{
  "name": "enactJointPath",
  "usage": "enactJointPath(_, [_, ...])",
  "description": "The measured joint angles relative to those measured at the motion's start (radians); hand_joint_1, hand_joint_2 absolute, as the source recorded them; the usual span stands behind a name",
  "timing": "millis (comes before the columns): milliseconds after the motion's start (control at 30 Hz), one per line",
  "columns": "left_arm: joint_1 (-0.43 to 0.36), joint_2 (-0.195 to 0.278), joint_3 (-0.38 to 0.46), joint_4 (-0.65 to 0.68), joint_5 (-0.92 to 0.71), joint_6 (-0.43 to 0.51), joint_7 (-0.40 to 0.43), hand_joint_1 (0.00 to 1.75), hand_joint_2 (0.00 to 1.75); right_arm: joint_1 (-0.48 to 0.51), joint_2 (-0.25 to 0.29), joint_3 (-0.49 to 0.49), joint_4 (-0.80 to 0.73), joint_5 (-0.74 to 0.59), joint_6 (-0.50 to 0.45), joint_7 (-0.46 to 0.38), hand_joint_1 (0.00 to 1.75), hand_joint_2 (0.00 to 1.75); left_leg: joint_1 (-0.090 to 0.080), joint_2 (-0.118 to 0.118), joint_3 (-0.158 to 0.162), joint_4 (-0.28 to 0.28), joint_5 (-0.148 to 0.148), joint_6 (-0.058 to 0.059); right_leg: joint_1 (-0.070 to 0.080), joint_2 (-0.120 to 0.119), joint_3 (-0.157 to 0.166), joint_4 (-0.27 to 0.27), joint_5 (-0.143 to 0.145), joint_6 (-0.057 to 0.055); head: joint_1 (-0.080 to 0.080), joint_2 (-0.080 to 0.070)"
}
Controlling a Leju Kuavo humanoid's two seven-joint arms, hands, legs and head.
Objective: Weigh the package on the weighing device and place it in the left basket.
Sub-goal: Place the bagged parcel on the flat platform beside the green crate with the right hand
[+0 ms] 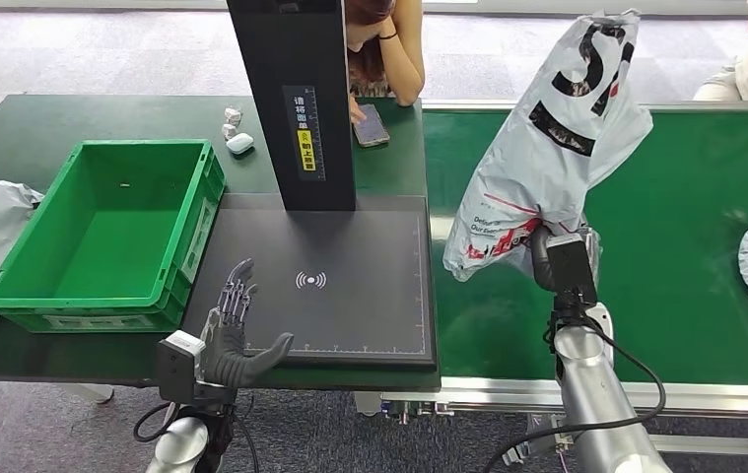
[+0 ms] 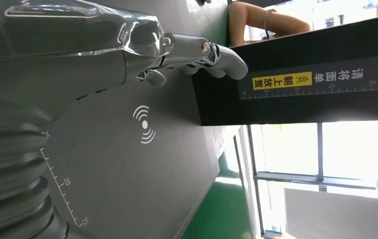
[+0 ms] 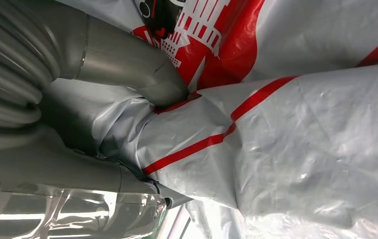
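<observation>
Left robot hand (image 1: pixel 237 330) is nearest: empty, fingers spread, hovering over the near-left corner of the weighing device (image 1: pixel 350 296), the black platform on the desk (image 1: pixel 15 128). Right robot hand (image 1: pixel 559 258) is over the green conveyor (image 1: pixel 695 197), just right of the platform; right wrist view shows thumb and fingers clamped into the plastic of the package (image 1: pixel 562 138), a grey mailer bag with red and black print, held up in the air and apart from any surface. So pickup looks done; weighing not yet, nothing on the platform. Left basket (image 1: pixel 103 236), the green crate beside the scale, has no package in it. Remaining: carry the bag left onto the platform, weigh, then drop it in the crate. Further back: scale column (image 1: pixel 291 99), phone (image 1: pixel 371 125), a seated person.
</observation>
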Motion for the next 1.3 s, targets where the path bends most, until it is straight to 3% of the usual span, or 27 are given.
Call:
enactJointPath(400, [-0.001, 0.000, 0.000, 0.000, 0.000, 0.000, -0.001, 0.00, 1.75, 0.015, 0.001, 0.006, -0.052, 0.003, -0.002, -0.003, 1.75, 1.75, 0.000, 0.000, 0.000, 0.000, 0.000, 0.000, 0.000, 0.000, 0.000, 0.000, 0.000, 0.000, 0.000, 0.000])
enactJointPath(533, [-0.006, -0.002, 0.001, 0.000, 0.016, 0.011, -0.019, 0.00, 1.75, 0.018, 0.001, 0.041, -0.082, 0.069, 0.000, -0.021, 1.75, 1.75, 0.000, 0.000, 0.000, 0.000, 0.000, 0.000, 0.000, 0.000, 0.000, 0.000, 0.000, 0.000, 0.000, 0.000])
enactJointPath(733, [-0.020, -0.010, 0.019, -0.002, 0.056, 0.103, -0.064, 0.00, 1.75, 0.004, 0.003, 0.235, -0.175, 0.253, 0.131, 0.040, 1.75, 1.75, 0.000, 0.002, 0.000, 0.000, 0.000, -0.001, 0.001, 0.001, -0.001, 0.001, 0.001, -0.002, 0.000, 0.000])
enactJointPath(900, [-0.017, -0.014, 0.040, -0.068, 0.066, 0.209, -0.078, 0.00, 1.75, -0.094, 0.016, 0.472, -0.111, 0.344, 0.253, 0.029, 1.75, 1.75, 0.001, 0.002, -0.001, 0.000, 0.001, -0.003, 0.002, 0.001, -0.002, 0.002, 0.001, -0.003, 0.000, 0.000])
enactJointPath(1067, [-0.002, -0.013, 0.063, -0.191, 0.082, 0.279, -0.082, 0.00, 1.75, -0.168, 0.055, 0.685, 0.001, 0.374, 0.268, 0.023, 1.75, 1.75, 0.001, -0.001, -0.002, 0.000, 0.002, -0.003, 0.002, -0.001, -0.002, 0.002, 0.000, -0.004, 0.000, 0.000])
enactJointPath(1300, [0.030, -0.012, 0.070, -0.325, 0.081, 0.381, -0.082, 0.00, 1.75, -0.238, 0.071, 0.838, 0.082, 0.355, 0.310, 0.047, 1.75, 1.75, 0.001, -0.001, -0.002, 0.000, 0.002, -0.003, 0.001, -0.001, -0.003, 0.002, 0.000, -0.003, 0.000, 0.000])
